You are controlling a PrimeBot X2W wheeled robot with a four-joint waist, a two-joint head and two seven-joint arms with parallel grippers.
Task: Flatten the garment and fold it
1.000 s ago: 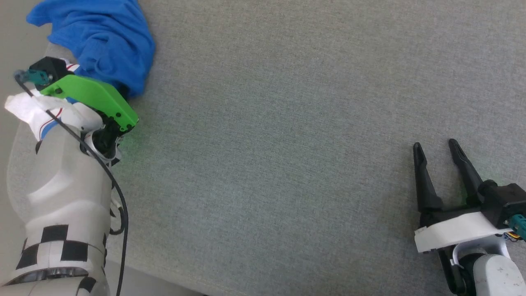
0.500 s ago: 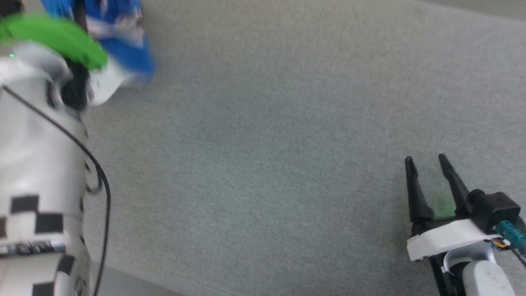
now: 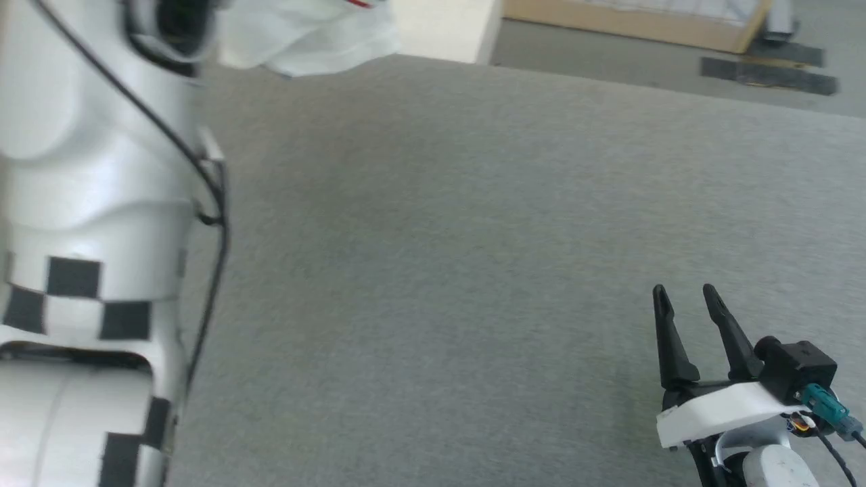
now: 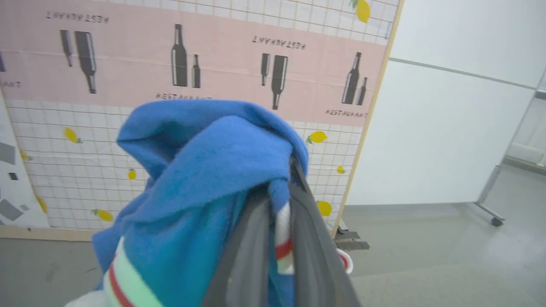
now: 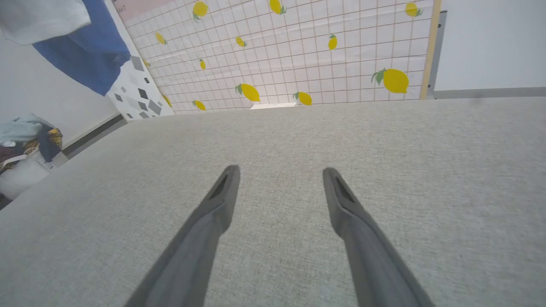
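Working over a broad grey cloth-covered table [image 3: 473,270], with a lemon-and-bottle printed panel [image 4: 213,55] standing beyond it. Reaching high with the pale left forearm [image 3: 88,203], up the left side of the head view.

Holding the garment [image 4: 204,170] in the air, off the table: a bunched blue T-shirt, one white sleeve [image 3: 304,34] trailing at the top of the head view. Pinching it with the left gripper [image 4: 279,200], fingers pressed together on a fold of blue jersey and its red-and-white trim [image 4: 283,249]. Keeping the right gripper [image 3: 685,297] low over the near right of the table, fingers spread, nothing between them.

Probably the carry-in before flattening, so early in the task. To do it well:
- Swing the bundle over the middle of the table, not its edge.
- Lower slowly, so that the hanging end lands first, then draw back to lay the cloth out long.
- Expect soft jersey to cling and fold on itself; avoid dropping it in a heap.
- Bring the spread right gripper to a second point, ideally a shoulder or hem corner, before letting go on the left.
- Watch the pinch: a grip on bunched trim may slip under a quick swing.
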